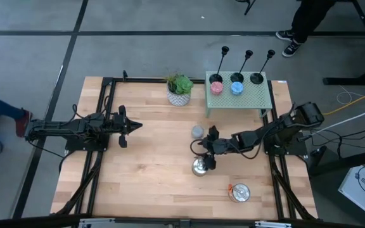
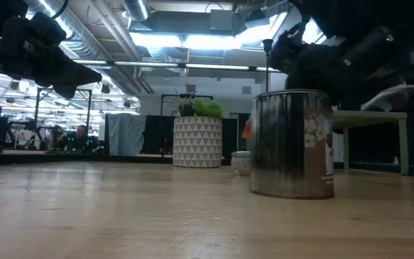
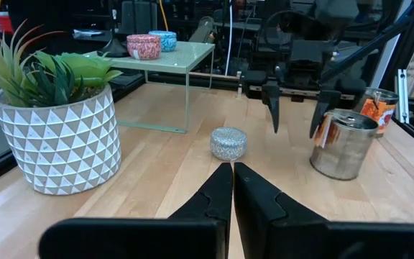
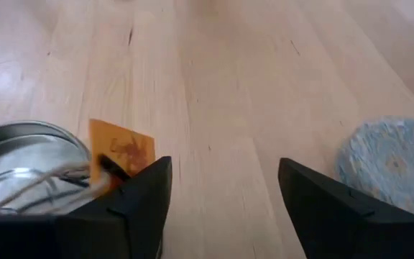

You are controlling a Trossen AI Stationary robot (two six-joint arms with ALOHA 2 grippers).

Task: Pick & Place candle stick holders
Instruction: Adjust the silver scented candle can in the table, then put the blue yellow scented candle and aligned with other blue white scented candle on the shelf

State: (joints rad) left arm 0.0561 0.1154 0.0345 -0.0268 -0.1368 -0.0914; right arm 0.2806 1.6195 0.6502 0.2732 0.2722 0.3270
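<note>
We have the right pincer (image 1: 211, 147) spread and empty between the silver tin (image 1: 200, 166) and grey candle (image 1: 198, 131). The candle stick holders (image 1: 256, 75) stand on the green shelf (image 1: 238, 97); we should lift clear before reaching there. The left pincer (image 1: 127, 127) waits pressed together.

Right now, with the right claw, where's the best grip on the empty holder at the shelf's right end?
Probably the thin stem of the holder, just under the knob. It stands upright, and the dish base is wide and low, a poor fit for the fingers. Bring the open right claw in from the shelf's right end, since the blue candle crowds the other side.
</note>
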